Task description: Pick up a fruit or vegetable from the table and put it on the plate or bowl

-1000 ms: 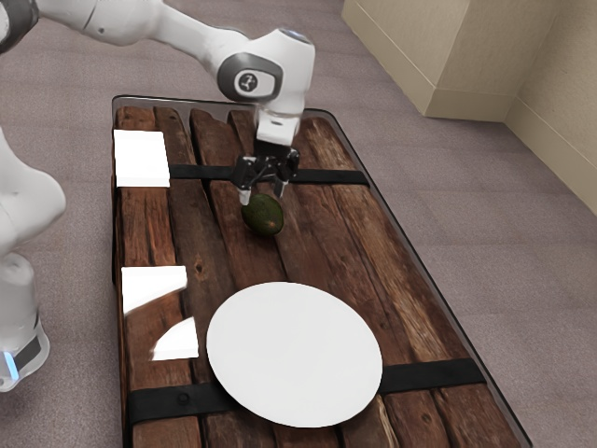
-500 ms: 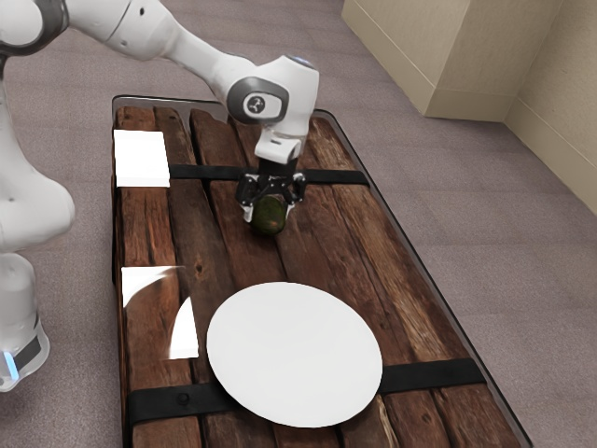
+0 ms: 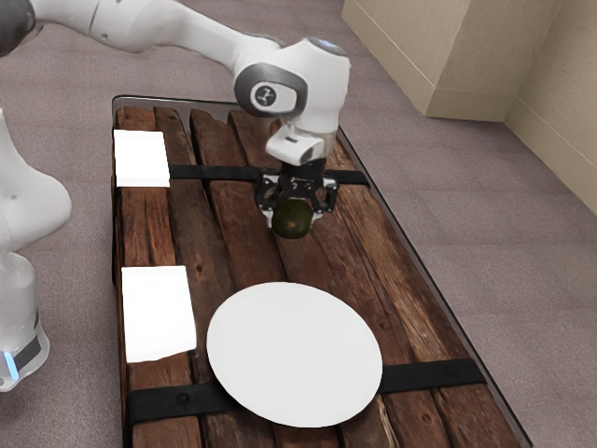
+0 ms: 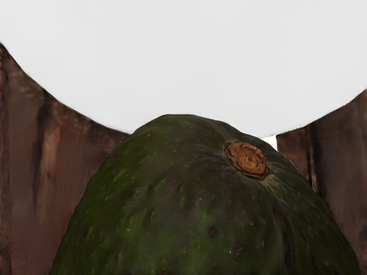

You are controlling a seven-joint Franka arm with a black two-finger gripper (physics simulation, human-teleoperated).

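A dark green avocado (image 3: 294, 217) hangs a little above the wooden table, with my gripper (image 3: 297, 213) shut on it from both sides. In the wrist view the avocado (image 4: 200, 212) looms large just under my hand, its brown stem scar facing the camera. The round white plate (image 3: 294, 353) lies flat on the table toward the front, below and slightly to the exterior view's left of the held fruit. In the wrist view the plate (image 4: 183, 57) spreads beyond the avocado.
The dark plank table (image 3: 392, 280) has black straps across it. Two white patches lie along its left side, one at the back (image 3: 140, 157) and one in the middle (image 3: 157, 313). A beige wall base (image 3: 448, 56) stands at the back right.
My gripper came down around the avocado, shut on it, and has lifted it off the planks, moving slightly toward the exterior view's right.
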